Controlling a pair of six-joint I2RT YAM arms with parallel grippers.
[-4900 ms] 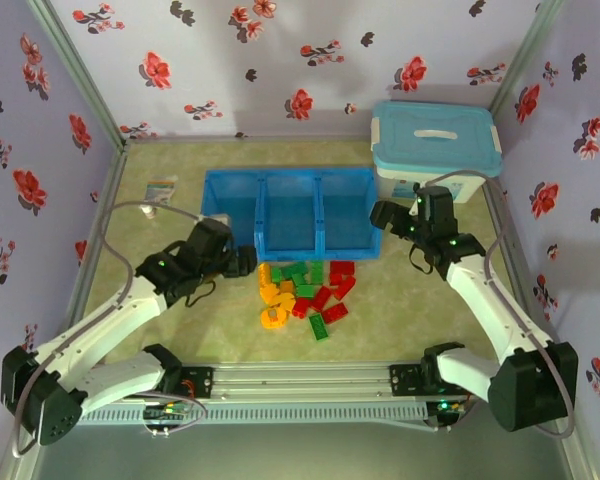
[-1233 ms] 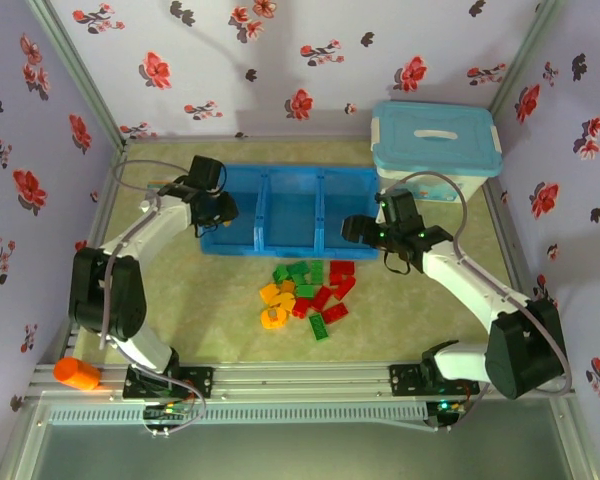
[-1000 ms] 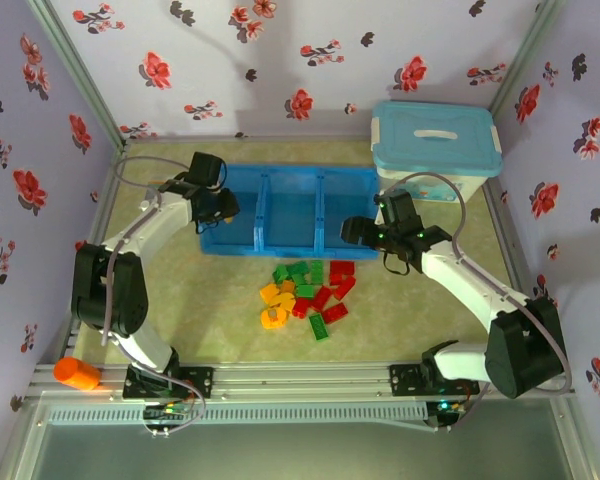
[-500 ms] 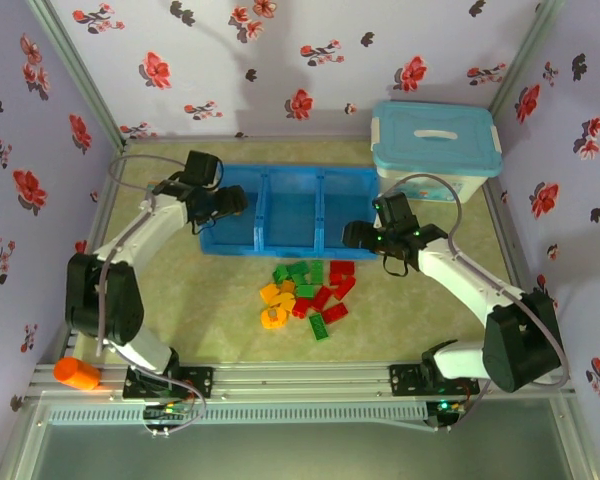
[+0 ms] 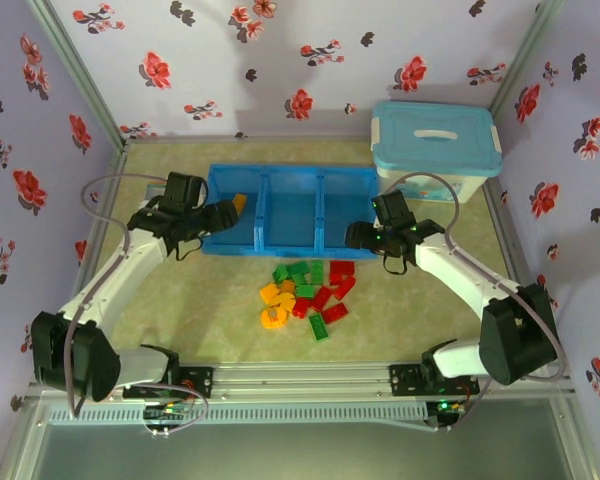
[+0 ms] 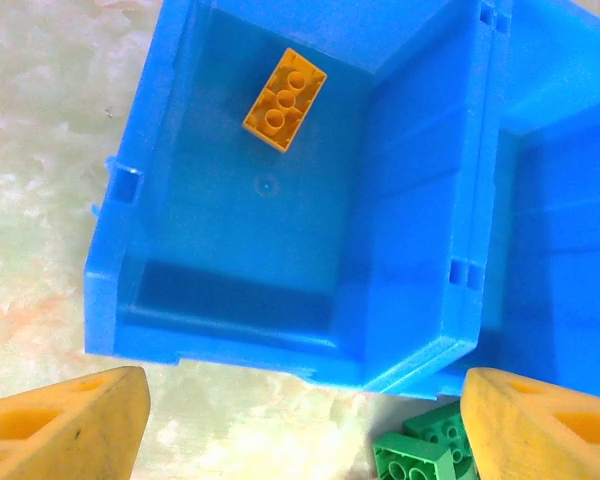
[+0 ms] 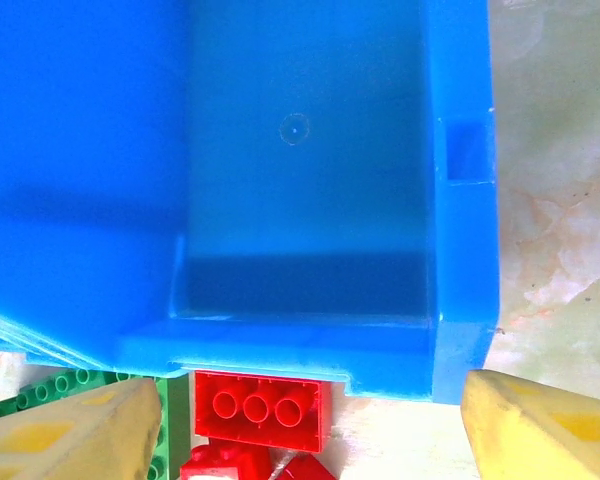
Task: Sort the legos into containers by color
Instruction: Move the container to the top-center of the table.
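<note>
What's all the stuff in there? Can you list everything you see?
Tray: one, bright blue, three joined compartments, middle of table.
Brick in tray: one, yellow-orange, left compartment.
Loose legos: about fifteen, red, green and yellow-orange, piled on table before tray.
Storage box: one, white with light-blue lid, far right corner.
Table: one, pale marbled green.
Walls: three, lilac with red flowers, around table.
Left arm: one, white, jaws open at tray's left end.
Right arm: one, white, jaws open at tray's near right corner.

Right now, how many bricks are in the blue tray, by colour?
Orange brick: 1, in the left compartment of the tray
Red bricks: 0 in the tray
Green bricks: 0 in the tray
Total in the tray: 1
</note>
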